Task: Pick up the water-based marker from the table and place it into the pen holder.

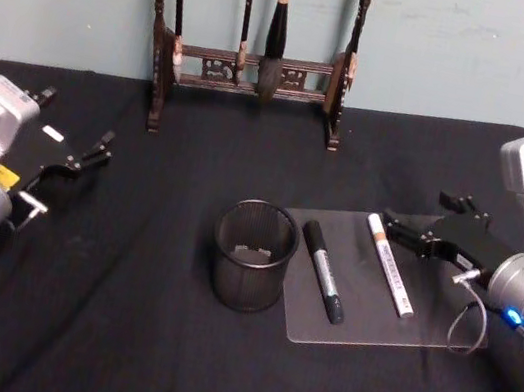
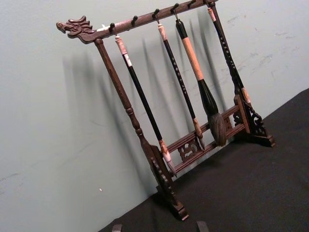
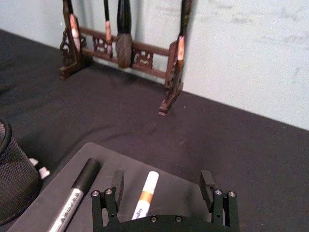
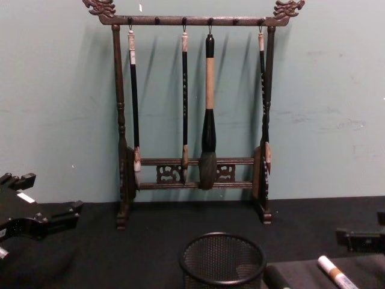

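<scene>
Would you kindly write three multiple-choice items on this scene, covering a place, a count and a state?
1. Where do the black marker and white marker lie? A) on the mat beside the pen holder B) inside it C) under the mat
2. How many brushes hang on the brush rack? A) two B) four C) six
3. The right gripper is: A) shut on a marker B) shut on a brush C) open, empty
1A, both lie flat there; 2B, four hang from its rail; 3C, its fingers stand apart.
</scene>
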`<action>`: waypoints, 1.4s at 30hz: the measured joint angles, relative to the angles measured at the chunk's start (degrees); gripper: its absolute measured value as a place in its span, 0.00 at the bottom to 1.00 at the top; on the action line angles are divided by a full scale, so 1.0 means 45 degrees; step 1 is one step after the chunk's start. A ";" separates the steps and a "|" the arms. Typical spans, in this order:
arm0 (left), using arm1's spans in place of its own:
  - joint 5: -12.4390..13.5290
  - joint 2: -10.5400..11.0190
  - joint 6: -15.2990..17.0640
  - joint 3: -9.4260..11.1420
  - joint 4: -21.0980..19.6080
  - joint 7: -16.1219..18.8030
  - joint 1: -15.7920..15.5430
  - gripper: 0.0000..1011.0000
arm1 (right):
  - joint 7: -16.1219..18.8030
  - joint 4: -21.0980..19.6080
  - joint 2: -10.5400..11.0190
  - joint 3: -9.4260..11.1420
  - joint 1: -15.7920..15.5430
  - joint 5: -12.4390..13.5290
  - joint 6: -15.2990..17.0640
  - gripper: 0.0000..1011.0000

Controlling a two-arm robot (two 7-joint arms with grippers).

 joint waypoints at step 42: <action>0.0000 0.0000 0.0000 0.0000 0.0000 0.0000 0.0001 0.99 | 0.0728 0.1235 -0.1370 -0.0224 0.0872 -0.1393 0.2721 0.99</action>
